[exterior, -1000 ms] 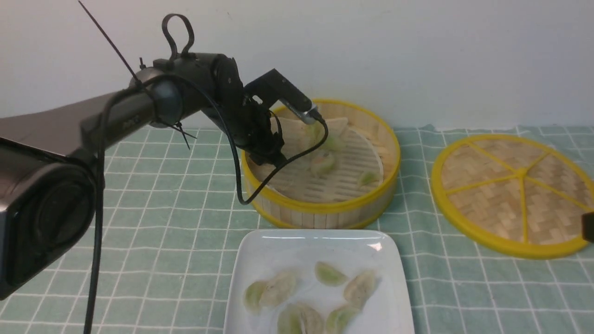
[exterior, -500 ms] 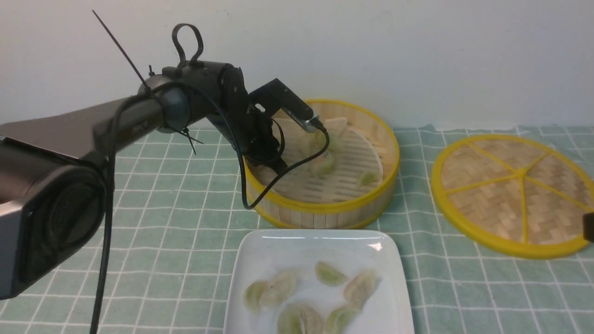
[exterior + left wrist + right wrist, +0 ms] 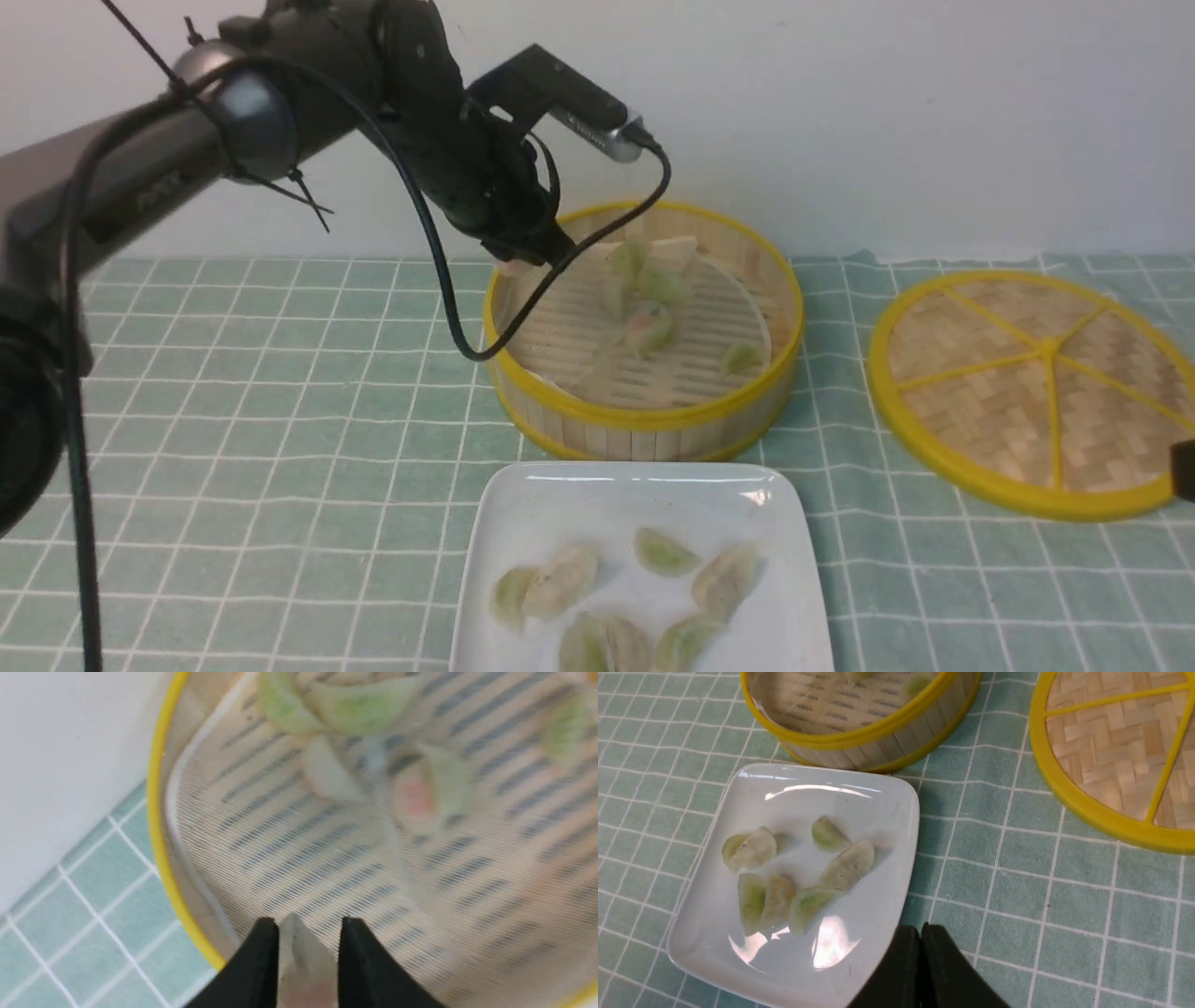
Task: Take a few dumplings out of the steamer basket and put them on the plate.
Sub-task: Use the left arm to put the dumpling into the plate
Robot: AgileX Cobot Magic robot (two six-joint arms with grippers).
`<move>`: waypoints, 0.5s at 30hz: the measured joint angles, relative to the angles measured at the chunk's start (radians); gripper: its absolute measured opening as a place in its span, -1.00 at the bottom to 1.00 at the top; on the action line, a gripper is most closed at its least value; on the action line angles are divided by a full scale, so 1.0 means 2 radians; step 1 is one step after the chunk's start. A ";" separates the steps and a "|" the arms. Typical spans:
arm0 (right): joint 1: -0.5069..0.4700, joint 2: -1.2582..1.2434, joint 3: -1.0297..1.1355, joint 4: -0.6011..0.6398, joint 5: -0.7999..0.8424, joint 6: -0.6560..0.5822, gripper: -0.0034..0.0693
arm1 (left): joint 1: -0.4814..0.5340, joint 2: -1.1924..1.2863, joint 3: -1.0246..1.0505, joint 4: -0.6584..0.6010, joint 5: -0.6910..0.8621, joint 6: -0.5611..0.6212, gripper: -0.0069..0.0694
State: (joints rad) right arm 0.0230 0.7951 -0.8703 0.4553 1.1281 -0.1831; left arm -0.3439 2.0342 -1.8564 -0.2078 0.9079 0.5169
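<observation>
1. Your black left gripper (image 3: pixel 525 259) is hanging above the left rim of the basket. Its two fingers are clamping a small whitish, pink-tinged translucent held dumpling (image 3: pixel 306 970) between them.
2. The round, shallow bamboo-slat steamer basket (image 3: pixel 644 422) with yellow rims is sitting at the back middle of the pale green, white-checked tablecloth (image 3: pixel 327 420). On its white liner, a cluster of pale green and pink-tinged basket dumplings (image 3: pixel 649 327) is lying toward the far middle. One small green dumpling is lying apart from them, toward the right.
3. The glossy white square plate (image 3: pixel 644 493) with rounded corners is lying just in front of the basket, very near its wall. Several crescent-shaped pale green and whitish plate dumplings (image 3: pixel 560 579) are lying across its middle, some touching each other.
4. The flat woven bamboo lid (image 3: pixel 990 373), with a yellow rim and yellow spokes, is lying on the cloth to the right of the basket, apart from it.
5. Your black right gripper (image 3: pixel 920 933) is hovering over the cloth at the right. Its fingers are pressing together with nothing between them.
</observation>
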 joint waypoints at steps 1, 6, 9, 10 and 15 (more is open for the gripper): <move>0.000 0.000 0.000 0.000 0.000 0.000 -0.94 | 0.000 -0.009 0.000 -0.008 0.023 -0.001 -0.45; 0.000 0.000 0.000 0.000 -0.001 -0.004 -0.94 | -0.002 -0.053 0.000 -0.052 0.147 0.000 -0.45; 0.000 0.000 0.000 0.000 -0.005 -0.004 -0.94 | -0.003 -0.059 0.010 -0.072 0.157 -0.003 -0.45; 0.000 0.000 0.000 0.000 -0.007 -0.004 -0.94 | -0.004 -0.059 0.020 -0.081 0.158 -0.004 -0.45; 0.000 0.000 0.000 0.000 -0.012 -0.004 -0.94 | -0.022 -0.057 0.103 -0.094 0.158 -0.007 -0.45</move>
State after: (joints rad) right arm 0.0230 0.7951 -0.8703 0.4551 1.1042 -0.1909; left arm -0.3883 1.9193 -1.6513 -0.3967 1.2241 0.5039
